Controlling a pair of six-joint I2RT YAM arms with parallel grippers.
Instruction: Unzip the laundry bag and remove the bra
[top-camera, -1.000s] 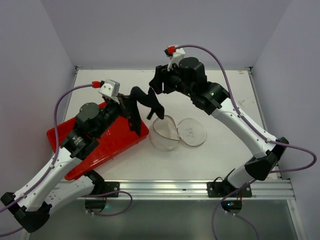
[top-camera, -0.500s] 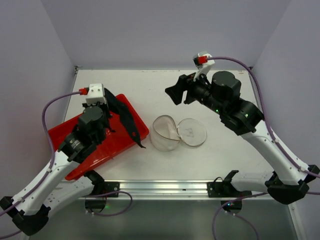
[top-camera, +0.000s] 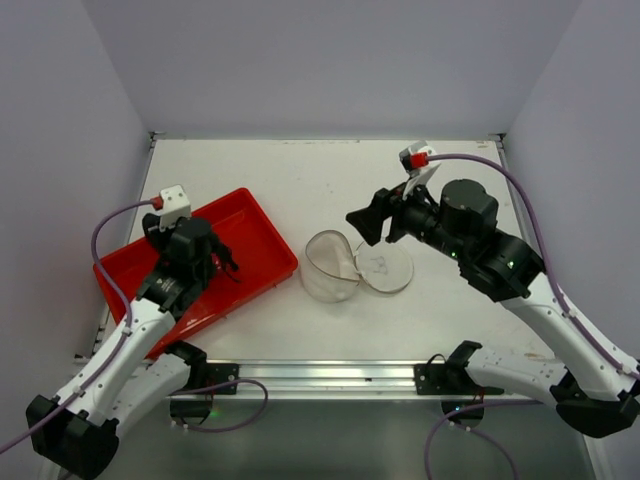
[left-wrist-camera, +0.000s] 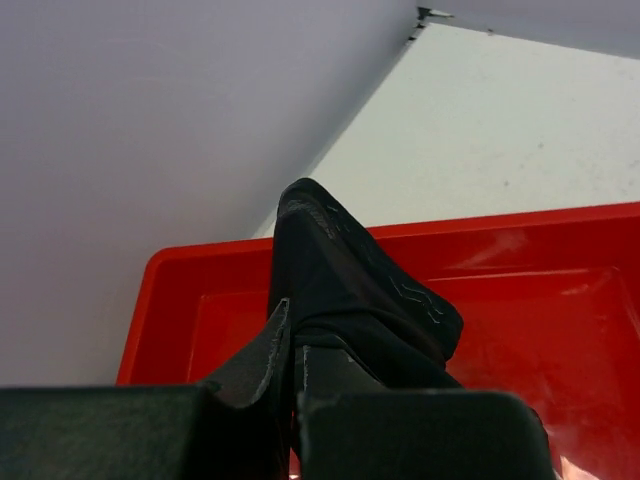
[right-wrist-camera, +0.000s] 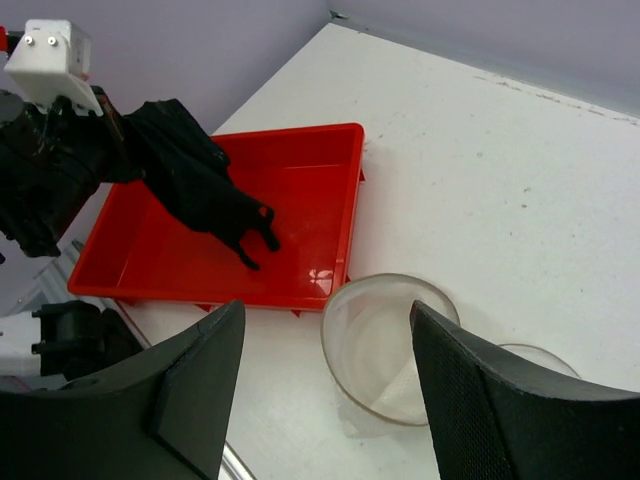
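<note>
Left arm (top-camera: 120, 345): folded, forearm angled forward.
Left gripper (left-wrist-camera: 293, 338): jaws pinched on bra (left-wrist-camera: 350, 290).
Right arm (top-camera: 540, 300): reaching inward, wrist pointing left.
Right gripper (top-camera: 362, 220): jaws spread wide.

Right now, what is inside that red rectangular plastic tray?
Only a small black fabric bra, dangling into the red rectangular plastic tray from the shut left gripper. Whether its tip touches the floor is unclear; the corner under the left arm is hidden.
</note>
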